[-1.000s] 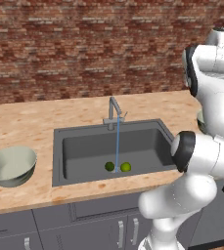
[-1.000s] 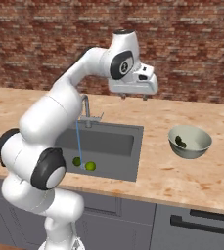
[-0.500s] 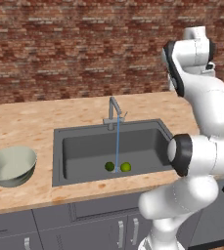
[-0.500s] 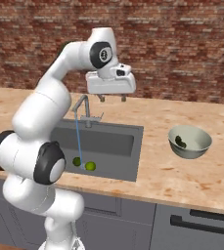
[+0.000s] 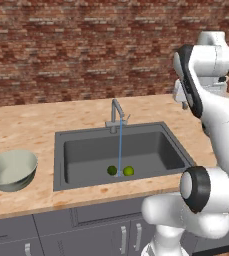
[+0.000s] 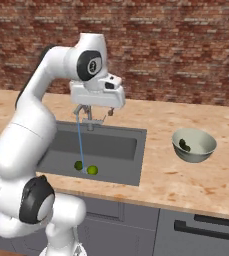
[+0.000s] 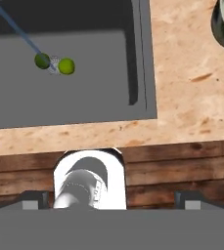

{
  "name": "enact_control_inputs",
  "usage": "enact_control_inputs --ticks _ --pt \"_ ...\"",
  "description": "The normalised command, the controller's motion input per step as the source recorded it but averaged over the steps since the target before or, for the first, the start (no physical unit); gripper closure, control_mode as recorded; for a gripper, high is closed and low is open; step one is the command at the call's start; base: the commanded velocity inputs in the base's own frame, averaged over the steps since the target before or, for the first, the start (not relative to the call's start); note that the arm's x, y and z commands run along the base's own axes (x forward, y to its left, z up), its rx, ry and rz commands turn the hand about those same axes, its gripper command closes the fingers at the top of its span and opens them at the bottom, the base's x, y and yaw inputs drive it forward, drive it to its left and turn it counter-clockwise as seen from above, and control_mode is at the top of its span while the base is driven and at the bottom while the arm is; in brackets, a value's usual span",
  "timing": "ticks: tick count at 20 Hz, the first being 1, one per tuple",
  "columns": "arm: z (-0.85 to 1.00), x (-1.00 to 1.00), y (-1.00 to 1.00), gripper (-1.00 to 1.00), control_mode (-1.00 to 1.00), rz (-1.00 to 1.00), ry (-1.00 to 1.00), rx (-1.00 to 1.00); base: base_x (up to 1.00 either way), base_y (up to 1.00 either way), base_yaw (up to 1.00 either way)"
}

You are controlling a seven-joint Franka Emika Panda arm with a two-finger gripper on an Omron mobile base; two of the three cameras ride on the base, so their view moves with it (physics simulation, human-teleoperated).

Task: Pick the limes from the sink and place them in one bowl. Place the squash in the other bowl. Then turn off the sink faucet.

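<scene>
1. The left bowl [image 5: 11, 170] sits bare on the surface [image 5: 31, 125].
2. Both limes [image 5: 120, 171] lie near the drain in the sink [image 5: 121, 150], under the faucet [image 5: 117, 115], water running.
3. The pincer [image 6: 93, 111] hangs spread above, holding nothing; it must descend between the rims.
4. The squash [image 6: 184, 145] seems settled in the right bowl [image 6: 194, 145].

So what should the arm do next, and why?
Probably swing over the sink and lower toward the two limes by the drain. The squash already lies in the right bowl, the left bowl holds nothing, the pincer hangs open high above the basin, and the faucet is running.
</scene>
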Motion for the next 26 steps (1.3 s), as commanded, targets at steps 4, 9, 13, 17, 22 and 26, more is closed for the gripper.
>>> enact_control_inputs --ticks 4,9,13,17,22,26 --pt "-0.18 -0.54 0.28 -1.0 -1.0 0.0 -0.03 0.08 0.0 0.0 0.0" --pt "-0.37 -0.07 0.3 -1.0 -1.0 0.0 0.0 0.04 0.0 0.0 0.0" --pt "-0.51 0.14 0.22 -1.0 -1.0 0.0 0.03 0.05 0.0 0.0 0.0" --pt "-0.54 0.27 0.1 -1.0 -1.0 0.0 0.08 0.07 0.0 0.0 0.0" --pt "-0.55 0.24 0.06 -1.0 -1.0 0.0 0.09 0.05 0.0 0.0 0.0" --pt "-0.36 0.34 0.15 -1.0 -1.0 0.0 0.07 0.02 0.0 0.0 0.0"
